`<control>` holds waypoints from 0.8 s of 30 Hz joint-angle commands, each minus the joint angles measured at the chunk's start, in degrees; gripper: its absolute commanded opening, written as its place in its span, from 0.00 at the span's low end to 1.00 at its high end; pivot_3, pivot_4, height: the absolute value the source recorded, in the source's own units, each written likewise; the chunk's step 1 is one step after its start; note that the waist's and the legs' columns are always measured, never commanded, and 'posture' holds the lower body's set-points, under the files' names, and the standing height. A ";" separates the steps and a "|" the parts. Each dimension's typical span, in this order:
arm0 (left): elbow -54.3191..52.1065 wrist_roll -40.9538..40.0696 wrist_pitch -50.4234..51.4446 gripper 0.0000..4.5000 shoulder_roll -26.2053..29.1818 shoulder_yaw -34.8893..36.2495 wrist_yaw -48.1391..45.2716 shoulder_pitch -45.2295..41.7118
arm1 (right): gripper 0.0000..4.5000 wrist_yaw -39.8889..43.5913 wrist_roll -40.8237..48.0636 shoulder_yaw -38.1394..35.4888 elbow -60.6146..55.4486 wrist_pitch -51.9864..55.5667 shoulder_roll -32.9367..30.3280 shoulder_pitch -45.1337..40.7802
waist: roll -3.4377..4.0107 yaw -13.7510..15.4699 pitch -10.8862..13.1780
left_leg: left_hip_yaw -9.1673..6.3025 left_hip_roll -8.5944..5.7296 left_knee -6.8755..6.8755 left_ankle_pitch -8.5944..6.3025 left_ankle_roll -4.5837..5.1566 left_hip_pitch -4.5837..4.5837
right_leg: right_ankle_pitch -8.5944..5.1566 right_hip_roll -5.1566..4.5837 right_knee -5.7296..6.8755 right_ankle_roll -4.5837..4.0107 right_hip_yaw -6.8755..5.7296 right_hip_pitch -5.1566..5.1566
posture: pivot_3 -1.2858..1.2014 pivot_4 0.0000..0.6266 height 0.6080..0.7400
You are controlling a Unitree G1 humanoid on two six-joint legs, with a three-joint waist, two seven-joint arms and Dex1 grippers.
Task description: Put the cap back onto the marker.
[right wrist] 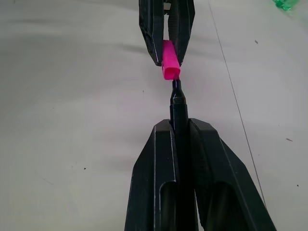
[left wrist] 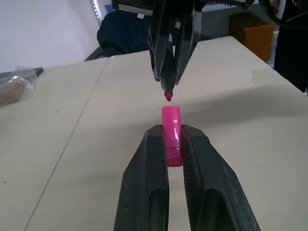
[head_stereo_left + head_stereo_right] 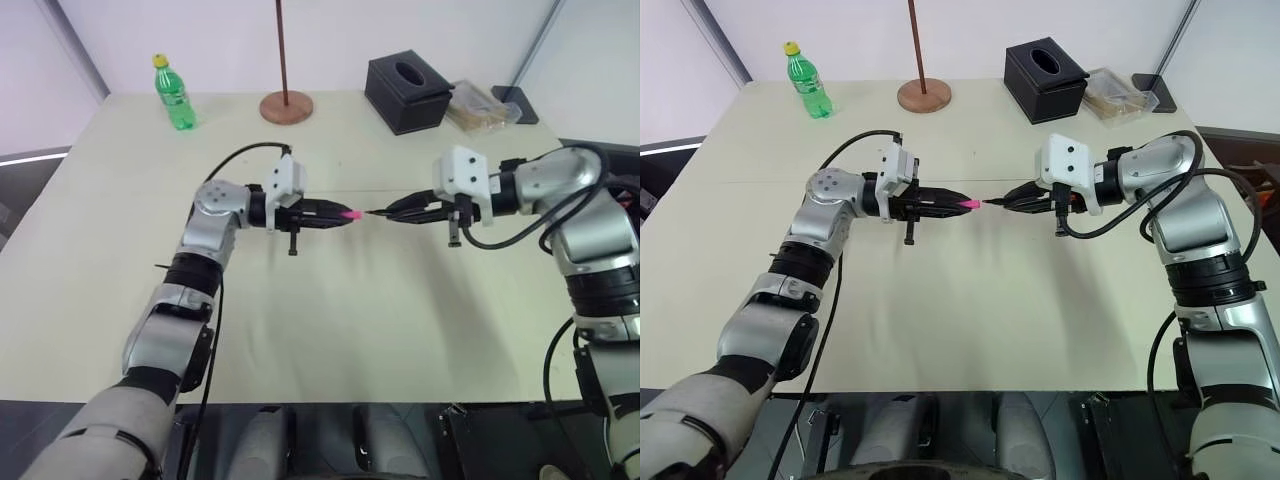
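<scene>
Above the middle of the table, my left gripper (image 3: pixel 340 215) is shut on the bright pink cap (image 3: pixel 352 214), which sticks out past the fingertips toward the right. My right gripper (image 3: pixel 395 212) is shut on the thin dark marker (image 3: pixel 378 212), its pointed tip aimed left at the cap. In the left wrist view the marker's tip (image 2: pixel 168 96) hangs just short of the cap's open mouth (image 2: pixel 171 118), a small gap between them. In the right wrist view the marker (image 1: pixel 177 103) lines up with the cap (image 1: pixel 170 66), almost touching.
On the beige table (image 3: pixel 330 330), a green bottle (image 3: pixel 174 93) stands at the far left. A round wooden base with a pole (image 3: pixel 286 105) sits at the back middle. A black tissue box (image 3: pixel 408 93) and a clear bag (image 3: pixel 480 105) lie at the back right.
</scene>
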 commanded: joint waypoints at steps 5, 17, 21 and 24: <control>-1.09 -1.15 -0.27 0.00 -0.38 1.06 0.57 -1.65 | 0.00 -0.38 0.40 -0.58 -0.80 -0.62 0.10 -0.68 | 0.00 -0.05 0.00 | 0.00 0.01 0.00 0.00 0.00 0.00 | 0.00 0.01 0.00 0.00 0.00 -0.01 | 0.52 0.24 1.00; -0.47 -0.85 -0.89 0.00 -2.58 0.80 1.60 -2.60 | 0.00 -0.57 0.45 -0.16 -1.11 -0.67 0.79 -0.73 | 0.00 -0.01 0.00 | 0.00 0.00 0.00 0.00 0.00 0.00 | 0.00 0.01 0.00 0.00 0.00 0.00 | 0.52 0.24 1.00; -0.07 -0.56 -1.24 0.00 -2.87 0.51 1.28 -3.04 | 0.00 0.32 -0.04 0.40 -1.25 -1.26 0.45 -0.76 | 0.00 -0.04 0.00 | 0.00 0.00 0.00 0.00 0.00 0.00 | 0.00 0.01 0.00 0.00 0.00 0.00 | 0.52 0.24 1.00; -0.02 -0.44 -0.77 0.00 -2.77 0.21 0.78 -3.31 | 0.00 1.34 -0.94 1.05 -1.39 -1.89 -0.27 -0.71 | 0.00 -0.02 0.00 | 0.00 0.00 0.00 0.00 0.00 0.00 | 0.00 0.01 0.00 0.00 0.00 0.00 | 0.52 0.24 1.00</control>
